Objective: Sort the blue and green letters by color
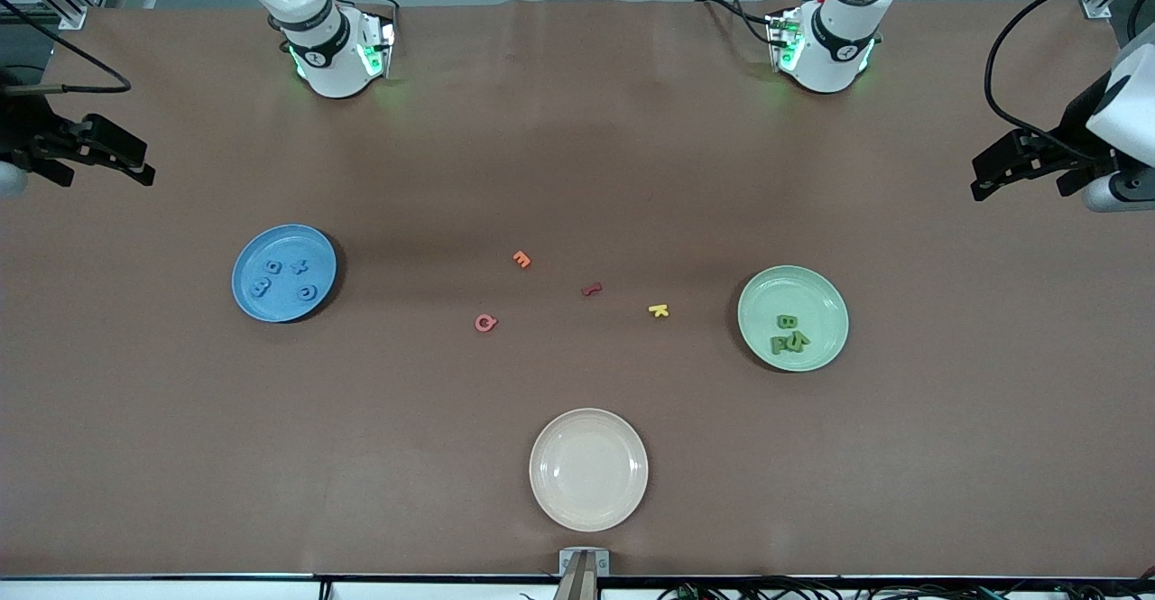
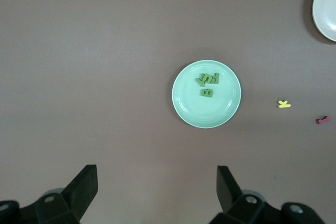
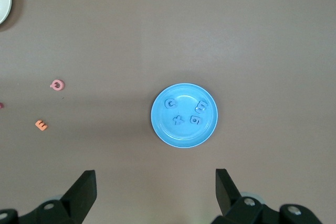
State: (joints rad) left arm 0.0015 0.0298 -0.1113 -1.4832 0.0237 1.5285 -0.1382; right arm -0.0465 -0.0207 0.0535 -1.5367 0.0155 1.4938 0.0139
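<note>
Several blue letters (image 1: 273,266) lie in the blue plate (image 1: 284,244) toward the right arm's end of the table; the right wrist view shows them (image 3: 201,106) in that plate (image 3: 181,135). Several green letters (image 1: 790,340) are heaped in the pale green plate (image 1: 767,298) toward the left arm's end, and the left wrist view shows these green letters (image 2: 209,80) in that green plate (image 2: 205,114). My left gripper (image 1: 984,180) (image 2: 157,182) hangs open and empty high at its table end. My right gripper (image 1: 140,167) (image 3: 156,184) is likewise open and empty at its end.
A cream plate (image 1: 588,469) with nothing in it sits near the front edge. Between the two coloured plates lie an orange letter (image 1: 522,260), a red letter (image 1: 591,290), a pink letter (image 1: 485,322) and a yellow K (image 1: 659,310).
</note>
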